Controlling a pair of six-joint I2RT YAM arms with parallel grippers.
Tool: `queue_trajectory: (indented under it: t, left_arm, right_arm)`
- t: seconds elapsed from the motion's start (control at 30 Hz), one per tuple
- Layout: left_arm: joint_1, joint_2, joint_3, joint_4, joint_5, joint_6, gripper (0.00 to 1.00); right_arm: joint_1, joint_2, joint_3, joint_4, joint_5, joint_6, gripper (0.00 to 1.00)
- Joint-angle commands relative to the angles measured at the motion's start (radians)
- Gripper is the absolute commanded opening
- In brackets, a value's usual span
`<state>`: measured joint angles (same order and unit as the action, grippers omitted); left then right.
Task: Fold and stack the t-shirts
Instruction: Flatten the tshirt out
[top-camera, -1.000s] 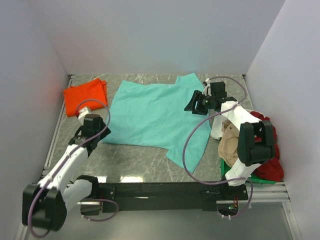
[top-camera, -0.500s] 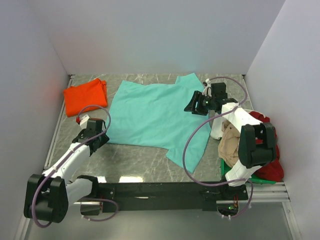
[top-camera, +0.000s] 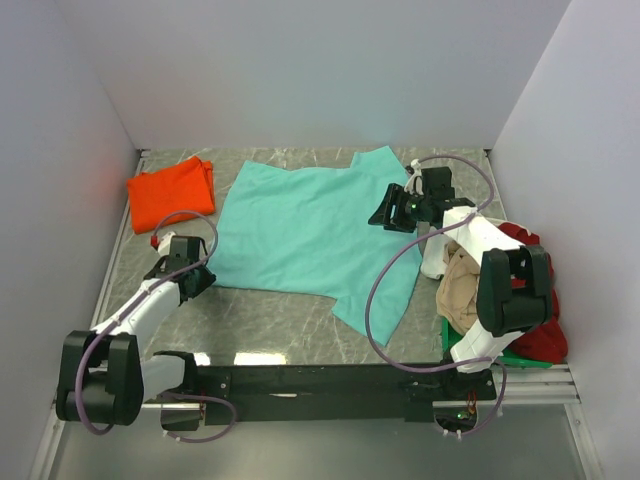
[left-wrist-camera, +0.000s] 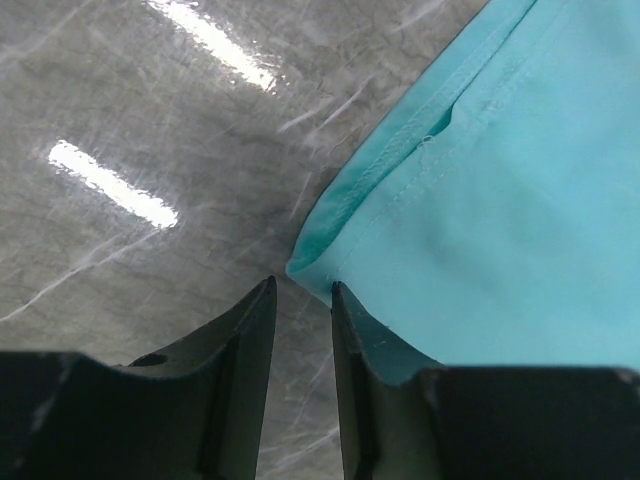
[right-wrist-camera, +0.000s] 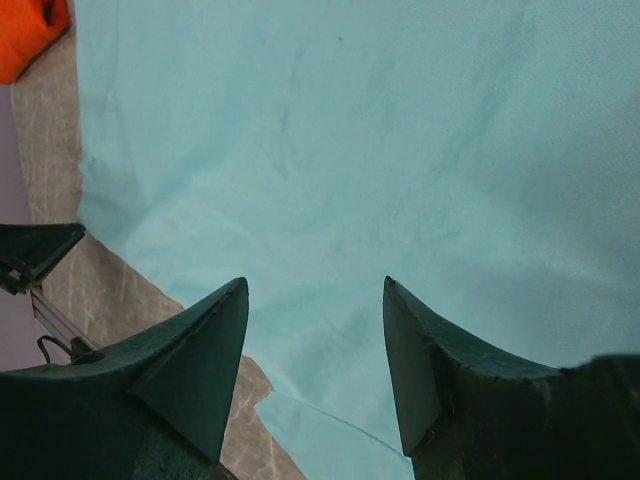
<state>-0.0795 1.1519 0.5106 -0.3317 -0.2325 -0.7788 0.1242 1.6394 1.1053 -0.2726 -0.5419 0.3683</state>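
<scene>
The left gripper (left-wrist-camera: 300, 290) is low over the marble table (left-wrist-camera: 130, 110), its fingers a narrow gap apart and gripping nothing, with the hemmed corner of the teal t-shirt (left-wrist-camera: 500, 220) just ahead of its tips. The right gripper (right-wrist-camera: 315, 288) hangs with fingers spread wide above the same shirt, which lies flat beneath it, the orange t-shirt (right-wrist-camera: 25, 30) far ahead to its left

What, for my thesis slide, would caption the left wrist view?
Left gripper, slightly open, poised at the hemmed corner of the teal t-shirt on the marble table.
</scene>
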Motion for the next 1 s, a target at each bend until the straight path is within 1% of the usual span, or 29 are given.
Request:
queue_trajectory:
  t: [0.0, 0.3, 0.53, 0.63, 0.67, 0.87, 0.97]
  left_arm:
    - [0.009, 0.014, 0.006, 0.059, 0.030, 0.018, 0.34]
    - [0.032, 0.081, 0.009, 0.076, 0.078, 0.033, 0.34]
    - [0.053, 0.086, -0.012, 0.105, 0.105, 0.035, 0.34]
    - [0.063, 0.111, -0.018, 0.131, 0.139, 0.042, 0.27]
    - [0.064, 0.123, -0.014, 0.132, 0.148, 0.044, 0.19]
    - [0.067, 0.114, -0.015, 0.137, 0.162, 0.055, 0.01]
    - [0.067, 0.100, -0.012, 0.129, 0.160, 0.062, 0.01]
  right_arm:
    - [0.000, -0.036, 0.004, 0.024, 0.005, -0.017, 0.63]
    - [0.002, -0.050, -0.002, 0.015, 0.020, -0.022, 0.63]
    - [0.002, -0.061, -0.012, 0.016, 0.019, -0.022, 0.63]
    - [0.000, -0.070, -0.015, 0.015, 0.019, -0.022, 0.63]
    - [0.002, -0.072, -0.015, 0.015, 0.020, -0.023, 0.63]
    - [0.000, -0.078, -0.018, 0.010, 0.030, -0.025, 0.63]
    - [0.003, -0.087, -0.025, 0.010, 0.031, -0.020, 0.63]
